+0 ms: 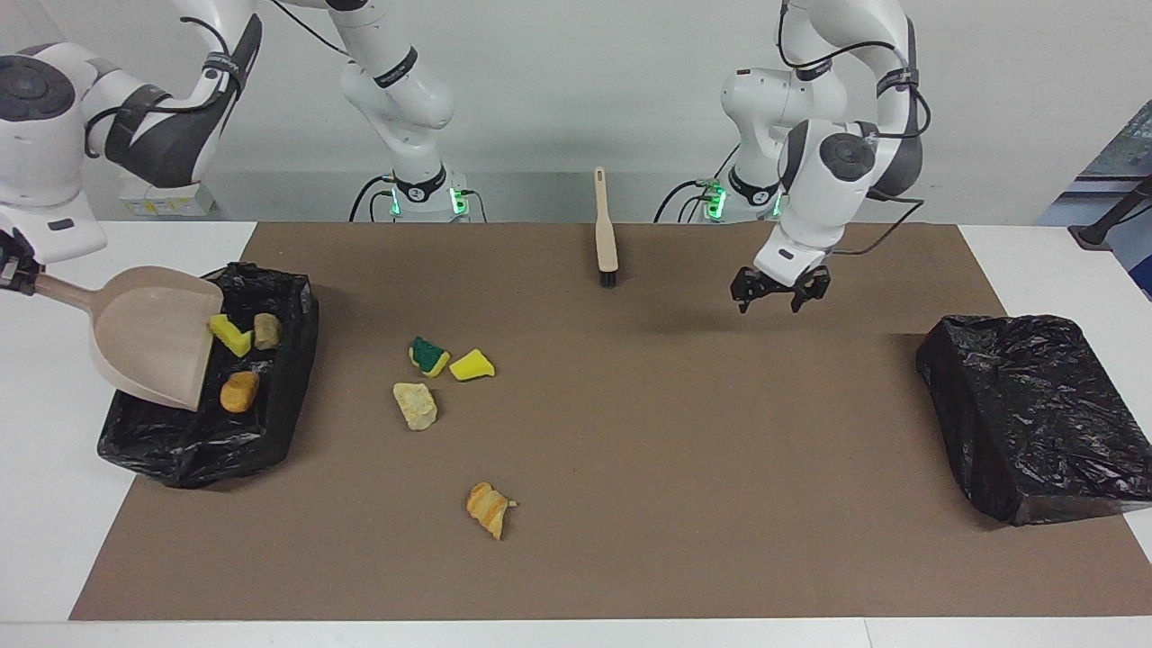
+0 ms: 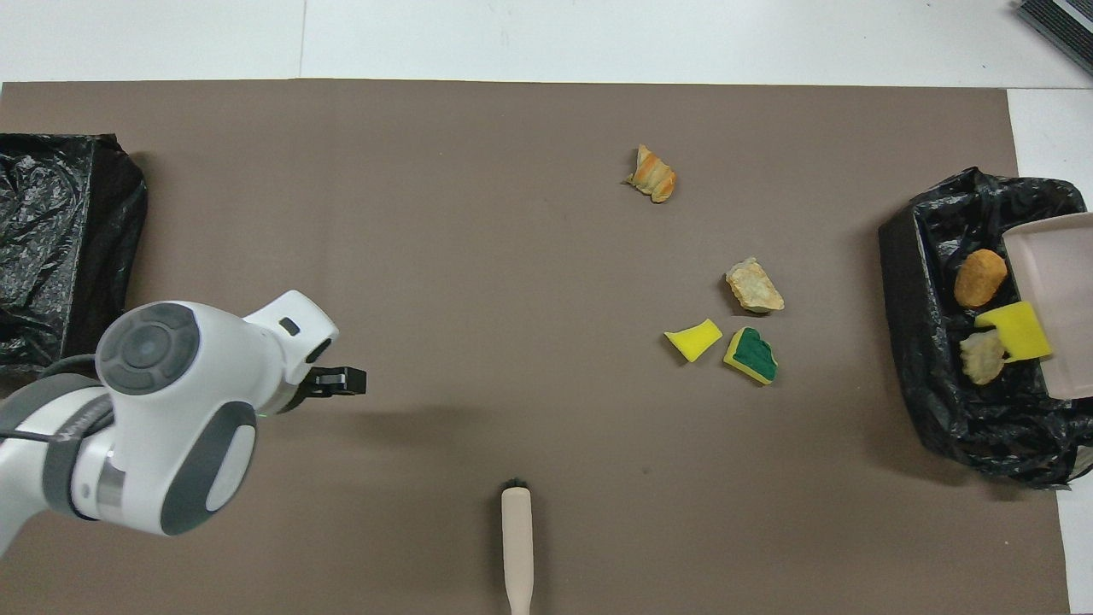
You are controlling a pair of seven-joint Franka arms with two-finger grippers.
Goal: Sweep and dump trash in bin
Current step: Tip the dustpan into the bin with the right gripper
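Over the bin (image 1: 171,450) at the right arm's end of your bench, your right gripper (image 1: 7,270) grasps the dustpan (image 1: 153,346), tipped steeply; three trash pieces (image 1: 238,391) are falling into the bin. Four scraps (image 1: 418,405) rest on the brown mat. Your left gripper (image 1: 779,290) hangs released over the mat near the brush (image 1: 606,243).

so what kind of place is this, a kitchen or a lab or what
Most likely a robot lab test bench, not a kitchen. Two arms are fixed at a white table covered by a brown mat, with bag-lined bins at both ends and staged sponge and bread scraps. The walls are bare.
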